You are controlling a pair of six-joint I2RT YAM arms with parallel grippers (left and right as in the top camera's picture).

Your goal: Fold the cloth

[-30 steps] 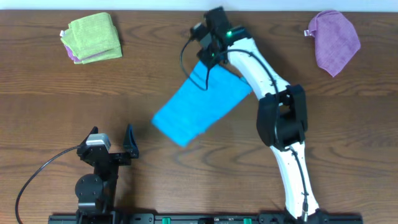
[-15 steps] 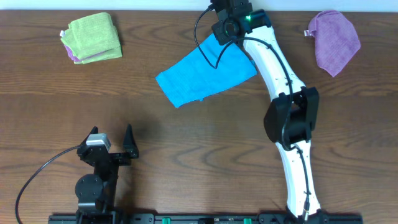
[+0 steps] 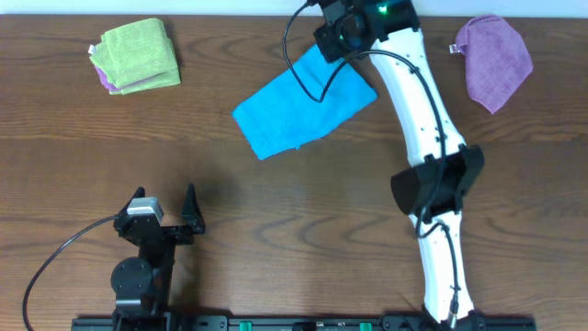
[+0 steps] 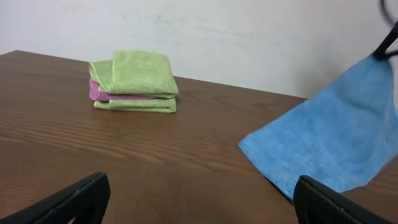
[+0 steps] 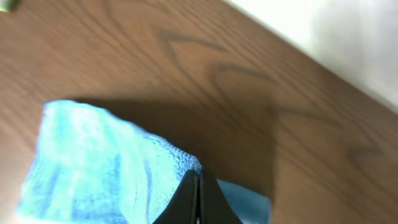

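Observation:
The sky-blue cloth (image 3: pixel 299 108) hangs slanted over the far middle of the table, its lower left corner near the wood. It also shows in the left wrist view (image 4: pixel 336 140) and the right wrist view (image 5: pixel 93 168). My right gripper (image 3: pixel 326 46) is shut on the cloth's upper far corner and holds it up; its pinched fingers show in the right wrist view (image 5: pixel 199 186). My left gripper (image 3: pixel 188 207) is open and empty near the front left, far from the cloth; its fingertips show in the left wrist view (image 4: pixel 199 199).
A lime-green folded cloth (image 3: pixel 138 55) lies at the far left, on a purple layer in the left wrist view (image 4: pixel 134 81). A purple cloth (image 3: pixel 496 60) lies at the far right. The table's far edge runs just behind the right gripper.
My right gripper has carried the cloth's corner farther back and to the right. The cloth was dragged away from the middle and now hangs more stretched. The left arm has not moved.

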